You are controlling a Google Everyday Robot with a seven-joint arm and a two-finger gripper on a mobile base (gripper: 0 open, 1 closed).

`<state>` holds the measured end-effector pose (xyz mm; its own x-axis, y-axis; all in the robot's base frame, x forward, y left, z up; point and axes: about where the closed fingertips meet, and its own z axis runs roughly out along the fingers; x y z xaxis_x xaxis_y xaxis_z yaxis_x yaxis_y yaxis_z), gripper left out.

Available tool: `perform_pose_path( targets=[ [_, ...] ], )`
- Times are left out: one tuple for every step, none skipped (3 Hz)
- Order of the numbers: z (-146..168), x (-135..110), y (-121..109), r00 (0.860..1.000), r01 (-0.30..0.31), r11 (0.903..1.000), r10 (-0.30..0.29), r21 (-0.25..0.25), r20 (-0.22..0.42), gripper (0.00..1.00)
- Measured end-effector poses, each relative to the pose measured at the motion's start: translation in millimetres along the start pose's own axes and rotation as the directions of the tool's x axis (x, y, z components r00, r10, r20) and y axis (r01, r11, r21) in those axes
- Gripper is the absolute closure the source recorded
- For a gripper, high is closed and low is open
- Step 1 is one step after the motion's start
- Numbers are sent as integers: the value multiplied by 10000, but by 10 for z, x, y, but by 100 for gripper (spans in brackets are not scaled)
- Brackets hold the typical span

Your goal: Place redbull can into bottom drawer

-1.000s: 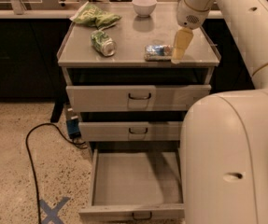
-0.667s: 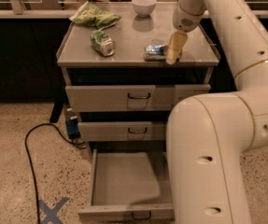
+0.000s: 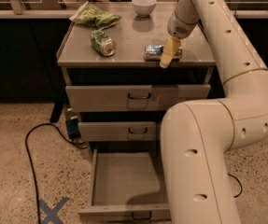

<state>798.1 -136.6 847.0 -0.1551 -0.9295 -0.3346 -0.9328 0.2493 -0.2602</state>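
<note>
The redbull can point(image 3: 154, 52), silver and blue, lies on its side on the grey cabinet top point(image 3: 129, 41), right of the middle near the front edge. My gripper point(image 3: 167, 55) hangs from the arm just over the can's right end, its yellowish finger point(image 3: 169, 51) pointing down past the can toward the top's front edge. The bottom drawer point(image 3: 124, 181) is pulled open below, with its grey floor bare and my arm covering its right side.
A green can point(image 3: 102, 42) lies on its side at the left of the top. A green chip bag point(image 3: 95, 17) and a white bowl point(image 3: 144, 5) sit at the back. A black cable point(image 3: 33, 148) and a blue X mark point(image 3: 53, 210) are on the speckled floor.
The gripper has moved left and down toward the redbull can. The arm's large links have shifted left across the view and cover more of the drawers' right side.
</note>
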Motion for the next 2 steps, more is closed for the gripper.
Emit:
perform_pose_path(
  targets=[
    [133,-38,19,9998,-15,9998,19,-195,211,0],
    [176,-60,-16,9996,-14,10000,16,-88,268,19]
  ],
)
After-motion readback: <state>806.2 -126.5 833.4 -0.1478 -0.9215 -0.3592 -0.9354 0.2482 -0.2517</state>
